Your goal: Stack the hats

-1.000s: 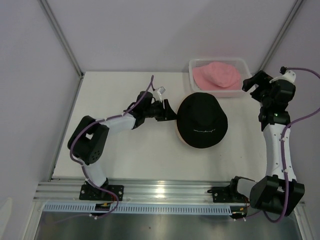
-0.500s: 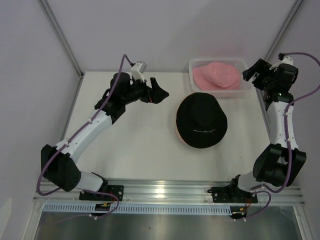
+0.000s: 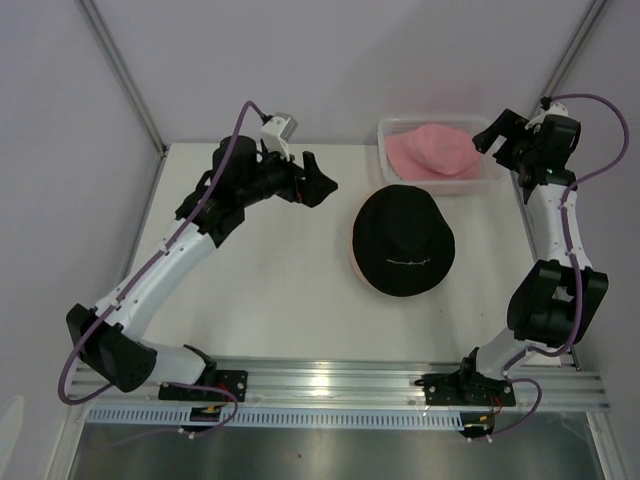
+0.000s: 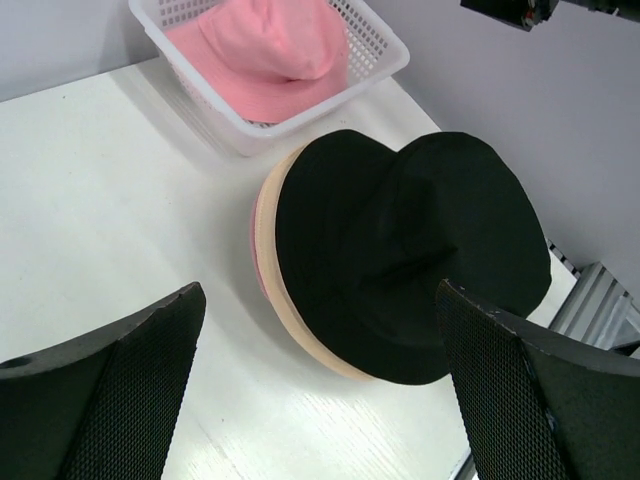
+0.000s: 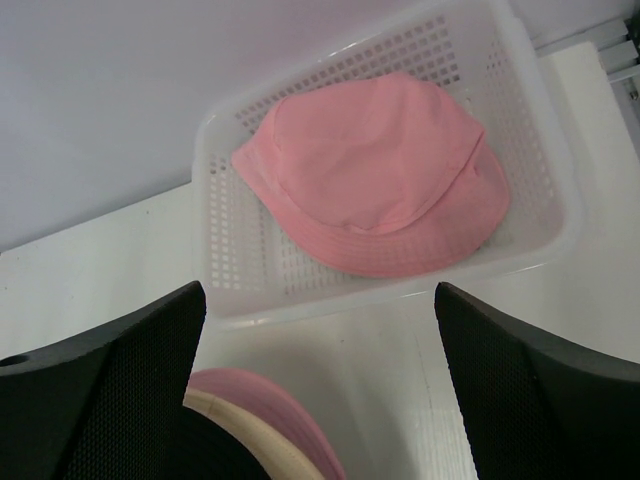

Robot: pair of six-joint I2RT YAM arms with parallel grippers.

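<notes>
A black hat (image 3: 403, 240) with small white lettering tops a stack on the table; under it show a beige brim (image 4: 300, 325) and a pink brim (image 5: 265, 400). Another pink hat (image 3: 434, 149) lies in a white mesh basket (image 3: 478, 176) at the back right, also seen as the pink hat (image 5: 375, 185) in the basket (image 5: 225, 250). My left gripper (image 3: 318, 181) is raised left of the stack, open and empty, its fingers (image 4: 110, 390) wide apart. My right gripper (image 3: 493, 137) hovers at the basket's right end, open and empty, fingers (image 5: 530, 400) spread.
The stack sits mid-table, right of centre. The basket stands against the back wall (image 3: 320, 70). Metal frame posts (image 3: 125, 75) rise at the back corners. An aluminium rail (image 3: 320, 385) runs along the near edge by the arm bases.
My left arm has lifted and pulled back from the stack's left rim, its jaws opening wide. My right arm has swung back toward the basket.
</notes>
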